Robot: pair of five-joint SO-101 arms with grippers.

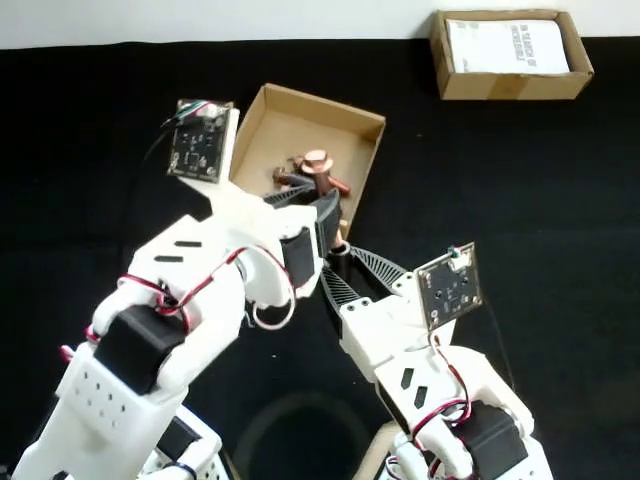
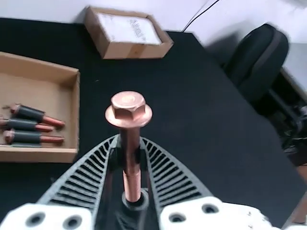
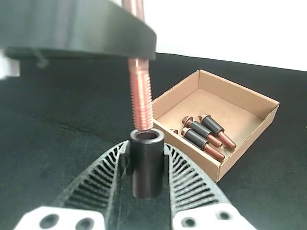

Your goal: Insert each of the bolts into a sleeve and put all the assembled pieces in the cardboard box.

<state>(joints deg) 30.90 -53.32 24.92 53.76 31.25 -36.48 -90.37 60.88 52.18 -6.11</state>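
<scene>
- Left gripper [image 2: 129, 143] was clamped narrowly on the shank of a bolt [image 2: 128, 112], below the head, with the bolt upright and threads pointing down.
- Right gripper [image 3: 147, 146] was closed on an upright sleeve [image 3: 147, 163], its ribbed fingers [image 3: 108, 167] pressing the side walls.
- The bolt tip stood at the sleeve's mouth, beside the cardboard box [image 3: 178, 98]. Whether it had entered could not be told.
- Four assembled pieces [image 3: 206, 133] lay in the box.
- Bolt: copper-coloured, with a flanged hex head, a smooth upper shank and a threaded end. Judged rigid, dense for its size and slippery on the plain shank, so best gripped there, clear of the threads.
- Sleeve: a black, matt, plain cylinder. Judged stiff and light, and likely to tilt if pinched near one end, so a mid-height hold suits it.
</scene>
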